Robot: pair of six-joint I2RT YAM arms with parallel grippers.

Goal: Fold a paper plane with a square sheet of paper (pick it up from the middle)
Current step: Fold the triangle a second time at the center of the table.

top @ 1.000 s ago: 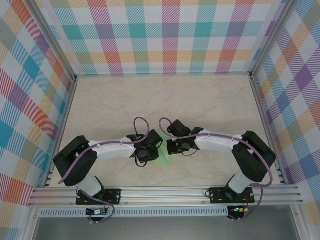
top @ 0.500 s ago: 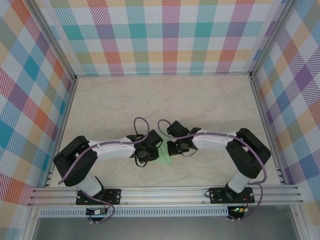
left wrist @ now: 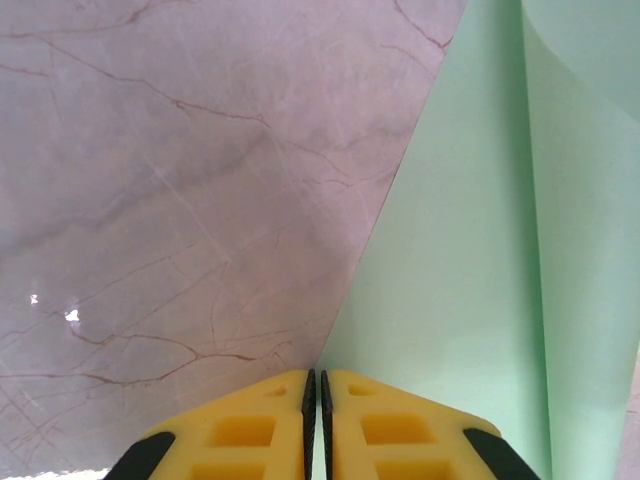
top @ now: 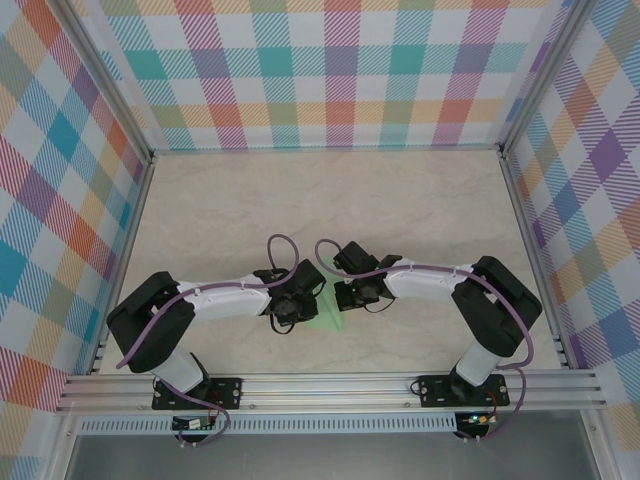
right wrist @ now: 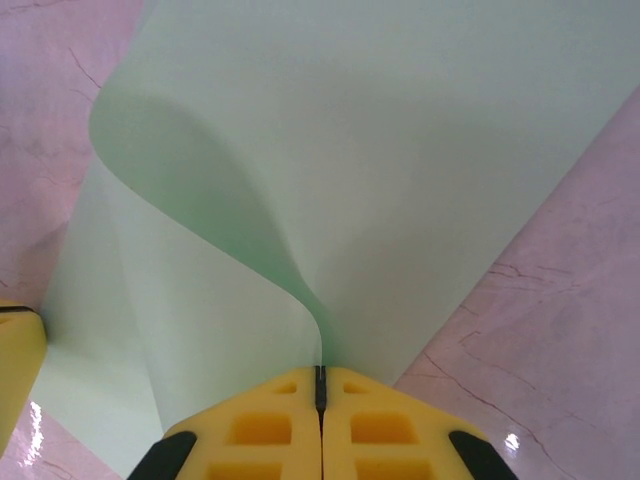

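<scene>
The square sheet of paper (top: 328,320) is pale mint green and lies on the marble table near its front middle, mostly hidden under both wrists. My left gripper (top: 303,304) is slightly open, and the sheet's left edge runs into its yellow fingertips (left wrist: 312,376); the paper (left wrist: 470,250) spreads out to the right. My right gripper (top: 347,295) is shut on a raised curl of the paper (right wrist: 400,150), pinched at the tips (right wrist: 320,375). From there a flap bows up and to the left. A yellow finger of the left gripper (right wrist: 15,370) touches the sheet's left side.
The pale marble tabletop (top: 330,200) stretches far behind and to both sides of the grippers. Plaid walls (top: 330,70) close in three sides. An aluminium rail (top: 330,385) runs along the near edge by the arm bases.
The right arm's elbow has shifted slightly left and back, nudging its gripper a little toward the left one. The left arm and the paper look unchanged.
</scene>
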